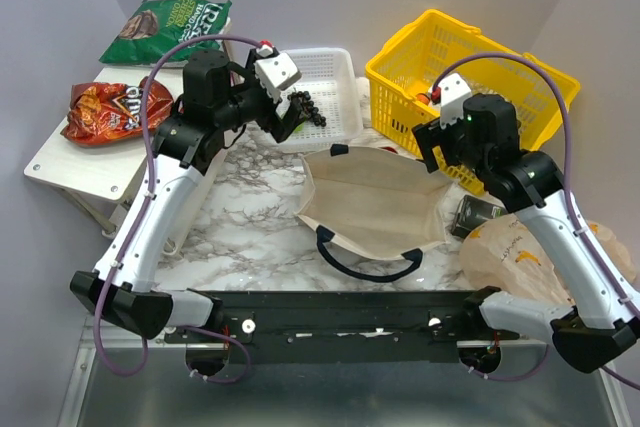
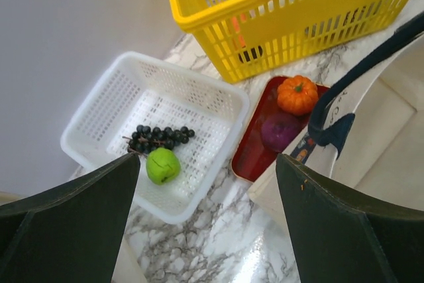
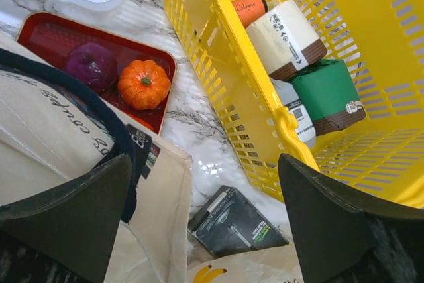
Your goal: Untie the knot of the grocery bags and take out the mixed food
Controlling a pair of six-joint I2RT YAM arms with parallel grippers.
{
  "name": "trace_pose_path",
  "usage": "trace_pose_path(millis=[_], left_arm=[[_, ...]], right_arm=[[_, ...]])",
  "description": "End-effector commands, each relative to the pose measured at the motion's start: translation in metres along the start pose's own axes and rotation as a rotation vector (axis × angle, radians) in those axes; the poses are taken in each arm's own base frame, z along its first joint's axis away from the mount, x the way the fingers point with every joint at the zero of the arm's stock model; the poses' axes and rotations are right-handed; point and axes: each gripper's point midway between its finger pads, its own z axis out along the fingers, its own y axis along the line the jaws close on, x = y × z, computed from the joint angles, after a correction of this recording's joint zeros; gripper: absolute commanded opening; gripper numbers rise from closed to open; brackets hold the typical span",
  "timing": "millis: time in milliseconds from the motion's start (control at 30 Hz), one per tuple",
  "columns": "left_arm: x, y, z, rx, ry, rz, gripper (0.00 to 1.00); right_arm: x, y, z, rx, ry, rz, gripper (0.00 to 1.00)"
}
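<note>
Both pairs of fingers gape empty — left fingers (image 2: 66,223) over grapes (image 2: 159,138) and green apple (image 2: 162,165), right fingers (image 3: 59,217) beside the yellow basket (image 3: 228,38).

In a white perforated basket (image 2: 106,107) on the marbled table (image 2: 218,230), dark grapes (image 2: 159,138) and a green apple (image 2: 162,165) are seen just beside each other. To its right, a red tray (image 2: 248,160) is occupied by a small pumpkin (image 2: 297,94) and a purple onion (image 2: 281,130). The tray's near corner is overlapped by the canvas tote (image 2: 391,144), whose navy handle (image 2: 351,87) is arched above it. A yellow basket (image 2: 285,31) is set behind. The left gripper (image 2: 207,164) is held wide open
</note>
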Motion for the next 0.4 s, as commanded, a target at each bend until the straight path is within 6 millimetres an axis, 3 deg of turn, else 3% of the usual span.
trace_pose_path(millis=[0, 133, 367], left_arm=[[0.022, -0.008, -0.008, -0.013, 0.069, 0.008, 0.98], [0.048, -0.011, -0.007, 0.012, 0.161, 0.071, 0.98], [0.059, -0.010, -0.005, -0.042, 0.287, 0.254, 0.98]], right_arm=[[-0.002, 0.001, 0.007, 0.003, -0.008, -0.029, 0.99], [0.002, 0.004, 0.010, -0.014, 0.003, -0.049, 0.99], [-0.002, 0.008, 0.005, -0.038, -0.020, -0.023, 0.99]])
